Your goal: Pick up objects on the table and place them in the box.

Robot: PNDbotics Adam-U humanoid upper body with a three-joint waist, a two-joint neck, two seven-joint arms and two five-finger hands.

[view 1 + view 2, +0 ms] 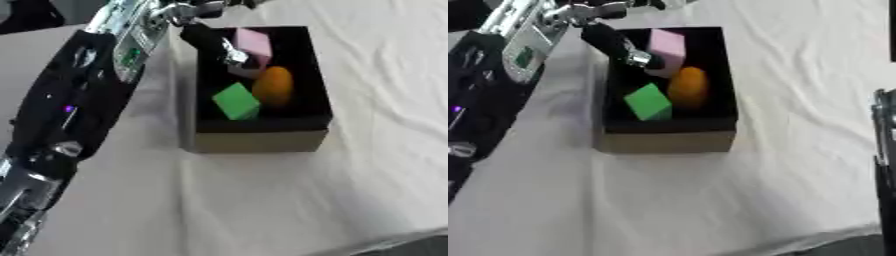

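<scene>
A cardboard box (258,141) with a dark inside stands on the white cloth. In it lie a green cube (236,101) at the front, an orange egg-shaped thing (273,86) in the middle and a pink cube (255,42) at the back. My left arm comes up the left side, and my left hand (203,37) reaches over the box's back left corner. Its dark fingers (229,54) stretch almost sideways into the box and lie against the pink cube's left side without curling round it. My right hand does not show.
My left forearm (79,95) fills the space left of the box. A dark part of my right arm (884,145) shows at the right edge. Wrinkled white cloth (262,200) covers the table in front of and right of the box.
</scene>
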